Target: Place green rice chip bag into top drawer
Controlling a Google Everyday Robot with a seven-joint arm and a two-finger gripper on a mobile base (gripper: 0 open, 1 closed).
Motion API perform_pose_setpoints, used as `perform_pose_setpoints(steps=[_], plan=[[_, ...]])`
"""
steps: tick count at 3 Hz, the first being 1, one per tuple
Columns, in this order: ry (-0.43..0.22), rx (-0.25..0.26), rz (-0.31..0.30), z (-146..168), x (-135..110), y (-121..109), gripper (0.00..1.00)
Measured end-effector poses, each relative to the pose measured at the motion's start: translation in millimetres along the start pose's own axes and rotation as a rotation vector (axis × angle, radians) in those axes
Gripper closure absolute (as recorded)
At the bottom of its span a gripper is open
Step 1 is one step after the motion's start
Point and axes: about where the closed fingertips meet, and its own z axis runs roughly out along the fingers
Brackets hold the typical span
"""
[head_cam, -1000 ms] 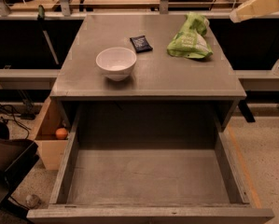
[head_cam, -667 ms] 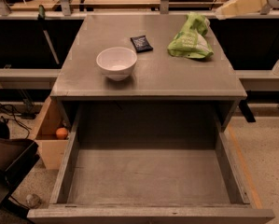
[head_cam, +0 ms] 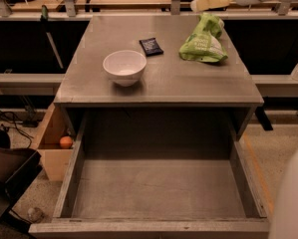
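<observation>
The green rice chip bag (head_cam: pixel 204 41) lies wrinkled on the back right of the grey cabinet top (head_cam: pixel 188 83). The top drawer (head_cam: pixel 71 176) is pulled fully out below the front edge, and its flat grey bottom is bare. My gripper (head_cam: pixel 211 0), cream-coloured on a white arm, reaches in from the top right. It hangs above and just behind the bag, not touching it, and holds nothing that I can see.
A white bowl (head_cam: pixel 124 67) stands left of centre on the cabinet top, with a small dark blue packet (head_cam: pixel 151 46) behind it. A light wooden crate (head_cam: pixel 50 141) holding an orange ball (head_cam: pixel 65 142) sits on the floor at the left.
My gripper has moved left along the back, from the far right edge to above the bag. The bag, the bowl and the drawer have not moved.
</observation>
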Motion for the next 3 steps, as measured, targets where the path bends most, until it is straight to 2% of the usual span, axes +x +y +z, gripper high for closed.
perform_pose_setpoints(steps=[1,2,3], plan=[[0.042,0.025,-0.018,47.9,2.6,-2.1,0.0],[0.102,0.06,-0.023,76.8,19.6,-10.7,0.0],[0.168,0.096,0.013,92.1,48.1,-26.0,0.0]])
